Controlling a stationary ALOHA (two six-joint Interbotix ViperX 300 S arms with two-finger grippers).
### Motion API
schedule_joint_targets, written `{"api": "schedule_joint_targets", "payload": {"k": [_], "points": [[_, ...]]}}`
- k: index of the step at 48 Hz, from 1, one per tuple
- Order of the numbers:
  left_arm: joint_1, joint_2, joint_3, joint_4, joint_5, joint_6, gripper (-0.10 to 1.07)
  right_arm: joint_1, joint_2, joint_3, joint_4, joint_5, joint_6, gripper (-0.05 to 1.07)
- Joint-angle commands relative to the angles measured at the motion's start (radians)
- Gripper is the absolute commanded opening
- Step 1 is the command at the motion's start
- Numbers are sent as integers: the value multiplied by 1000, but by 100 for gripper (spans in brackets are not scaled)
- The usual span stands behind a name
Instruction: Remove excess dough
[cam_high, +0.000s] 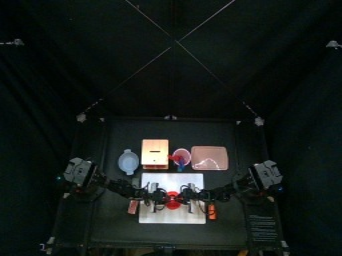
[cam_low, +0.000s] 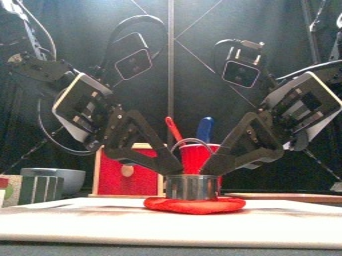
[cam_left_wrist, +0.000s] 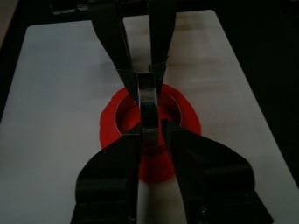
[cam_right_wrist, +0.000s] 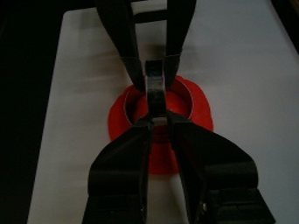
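2 grippers meet over a metal ring cutter (cam_low: 194, 185) at the middle of the white mat (cam_left_wrist: 59, 79).
Bare mat lies all round, its long edges well clear on both sides. The excess dough (cam_low: 195, 205) lies flat around the cutter's foot, under both sets of jaws. Left gripper (cam_left_wrist: 149, 83) and right gripper (cam_right_wrist: 156, 83) each clasp the cutter's arched handle from opposite sides, not the dough.

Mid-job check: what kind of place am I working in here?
Likely a curtained lab test pen, set up as a dough-cutting station: black curtains all round, a small black table, and a white mat carrying red dough under a metal ring cutter.
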Motion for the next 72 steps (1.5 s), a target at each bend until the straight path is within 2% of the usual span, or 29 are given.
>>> {"api": "schedule_joint_targets", "payload": {"k": [1, 13, 26, 35, 46, 55, 72], "points": [[2, -25, 15, 2, -20, -2, 77, 2, -3, 5, 3, 31, 2, 70], [5, -74, 15, 9, -92, 11, 77, 0, -31, -3, -2, 31, 2, 75], [5, -103, 20, 11, -98, 32, 77, -21, -46, -26, -8, 31, 0, 75], [-8, -147, 54, 9, -104, 32, 75, -52, -58, -57, -61, 58, 2, 75], [-15, -199, 118, -9, -124, 31, 65, -97, -95, -89, -112, 184, 6, 75], [-8, -149, 120, -20, -123, 32, 56, -129, -127, -130, -123, 307, 6, 75], [-6, -55, 94, -20, -127, 32, 55, -147, -135, -256, -132, 581, 14, 75]]}}
